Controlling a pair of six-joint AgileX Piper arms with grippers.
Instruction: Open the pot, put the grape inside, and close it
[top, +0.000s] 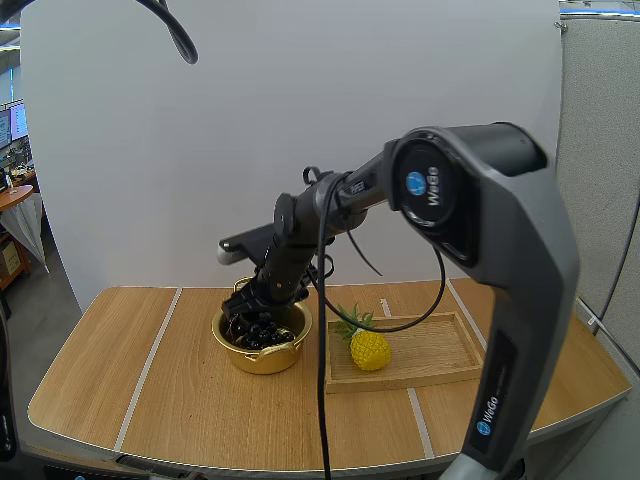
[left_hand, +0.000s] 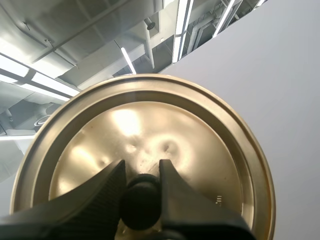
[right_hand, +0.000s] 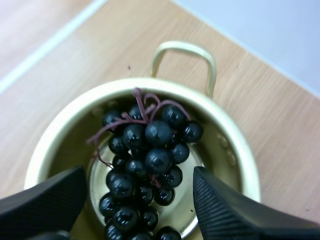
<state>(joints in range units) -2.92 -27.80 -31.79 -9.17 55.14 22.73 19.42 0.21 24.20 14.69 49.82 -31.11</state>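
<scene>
Round golden lid (left_hand: 150, 125), its black knob (left_hand: 141, 205) pinched by left gripper (left_hand: 141, 172); right gripper (right_hand: 139, 172) gapes wide over glossy grapes (right_hand: 150, 150) in pot (right_hand: 235, 145).

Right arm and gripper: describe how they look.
The right arm has a rounded grey shell with black joint covers, a blue round badge and white WeGo lettering. The right gripper has two black fingers with ribbed inner faces.

Pot (top: 262, 360): on the surface (top: 170, 390), left of the tray (top: 445, 345).
Grapes (right_hand: 145, 160): in the pot.
Pineapple (top: 369, 349): on the tray's left end.
Lid (left_hand: 150, 125): in the left pincer (left_hand: 141, 171).
</scene>
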